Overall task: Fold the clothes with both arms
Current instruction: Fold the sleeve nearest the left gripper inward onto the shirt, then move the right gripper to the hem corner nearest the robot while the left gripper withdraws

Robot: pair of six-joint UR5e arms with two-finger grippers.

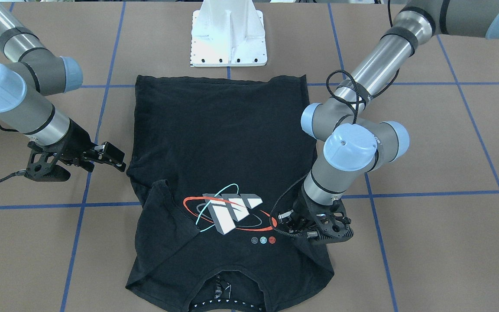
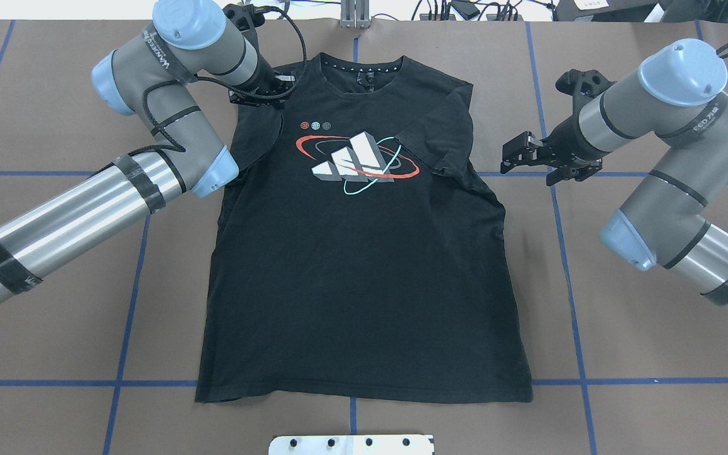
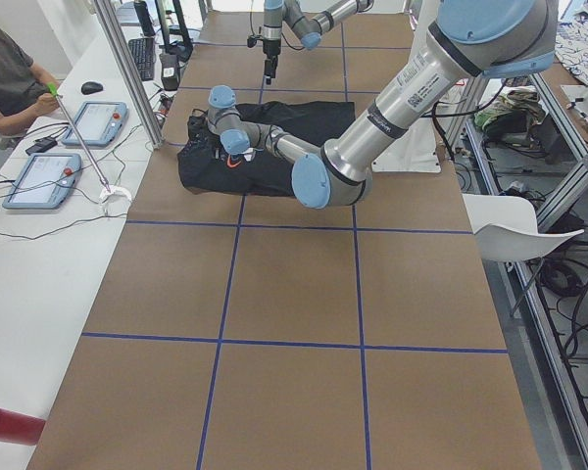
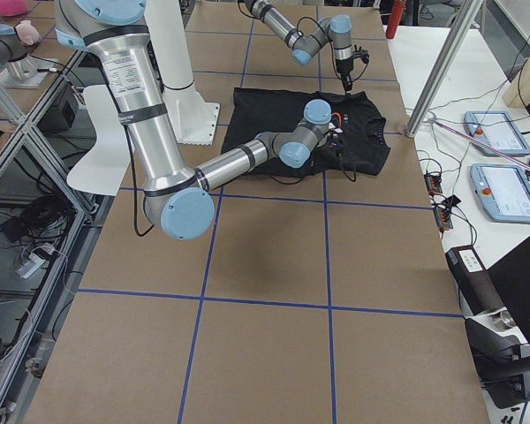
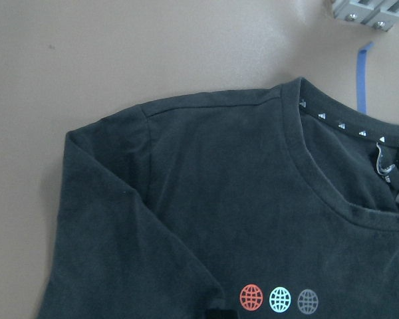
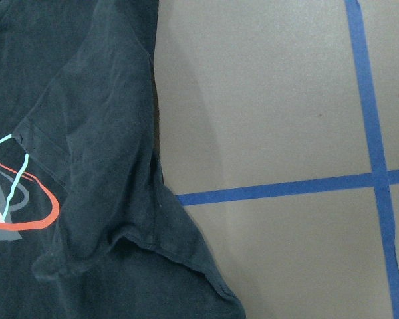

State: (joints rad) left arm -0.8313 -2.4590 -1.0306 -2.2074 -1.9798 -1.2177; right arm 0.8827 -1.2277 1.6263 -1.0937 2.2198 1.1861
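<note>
The T-shirt (image 2: 364, 272) lies flat mid-bench, collar at the operators' edge. My left gripper (image 1: 301, 227) sits on its shoulder, likely tucking the sleeve; its grip is hidden, I cannot tell. My right gripper (image 2: 515, 155) waits beside the other sleeve, parted, empty

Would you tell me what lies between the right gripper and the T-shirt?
Only bare table, as the overhead view shows; the right gripper is just off the edge of the T-shirt.
</note>
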